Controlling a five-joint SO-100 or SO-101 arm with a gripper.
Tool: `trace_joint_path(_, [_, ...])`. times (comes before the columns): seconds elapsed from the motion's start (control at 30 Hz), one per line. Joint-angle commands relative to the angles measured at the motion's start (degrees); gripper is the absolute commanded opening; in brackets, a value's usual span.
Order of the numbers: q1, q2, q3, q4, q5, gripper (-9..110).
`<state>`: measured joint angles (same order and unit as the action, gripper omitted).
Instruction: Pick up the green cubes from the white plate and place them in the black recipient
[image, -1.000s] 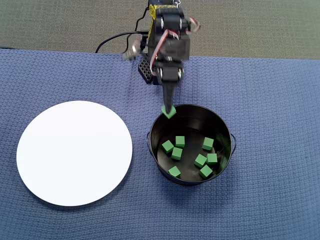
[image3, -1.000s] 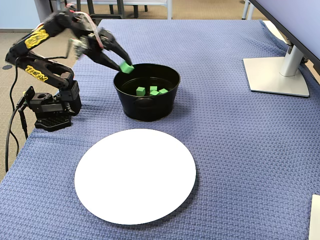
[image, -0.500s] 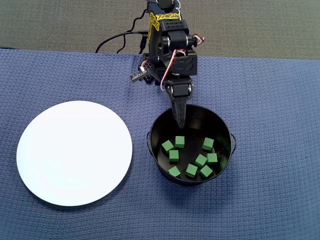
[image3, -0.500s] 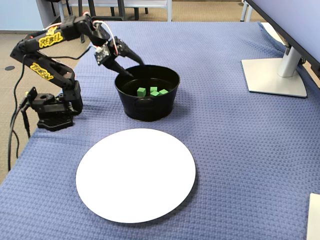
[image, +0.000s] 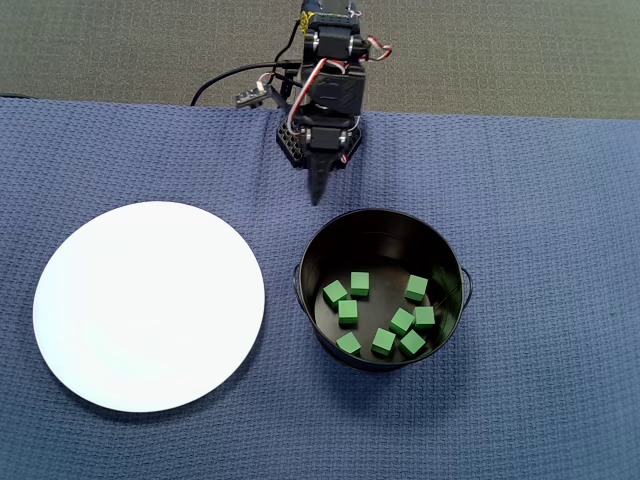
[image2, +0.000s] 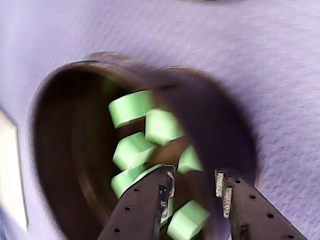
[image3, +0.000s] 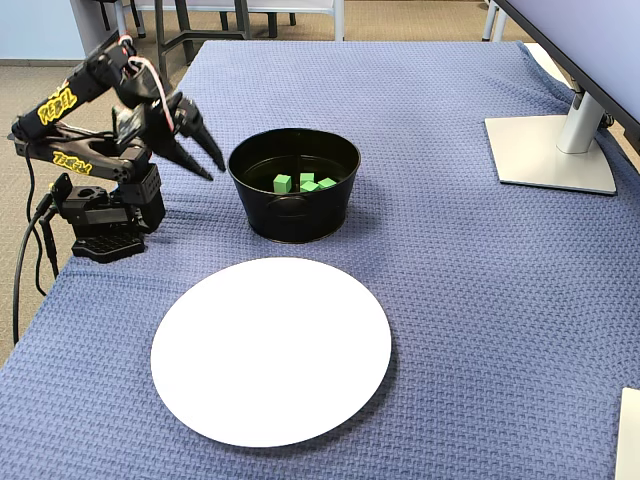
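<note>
Green cubes (image: 380, 315): nine counted in the overhead view, all lying on the floor of the black recipient (image: 452, 262); none between the jaws.
White plate (image: 149, 305): bare in the overhead and fixed views; well apart from the jaws, off to the left in the overhead view.
Gripper (image: 318, 196): empty; jaws parted by a narrow gap in the wrist view, holding nothing. Tips sit just outside the pot's rim, on the arm's side of it, pointing toward it.
Arm (image3: 85, 110): folded back near its base at the cloth's edge in the fixed view.
Step in hand: judged to be the end of the placing; no cube remains on the plate to collect.
Next move: if any cube is unaccounted for, it must be located first; otherwise the arm need only park clear of the pot.
Hidden or unclear: wrist view is blurred and tinted, so cubes (image2: 131, 107) there cannot be counted reliably. Pot's near wall hides most cubes in the fixed view (image3: 303, 183).
</note>
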<state>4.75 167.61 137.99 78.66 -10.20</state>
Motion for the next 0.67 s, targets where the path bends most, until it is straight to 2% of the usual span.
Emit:
trace_joint_path(0.0, [2.0, 5.1, 4.6, -0.5, -1.3, 0])
trace_joint_path(0.63, [2.6, 7.6, 7.1, -0.8, -0.9, 0])
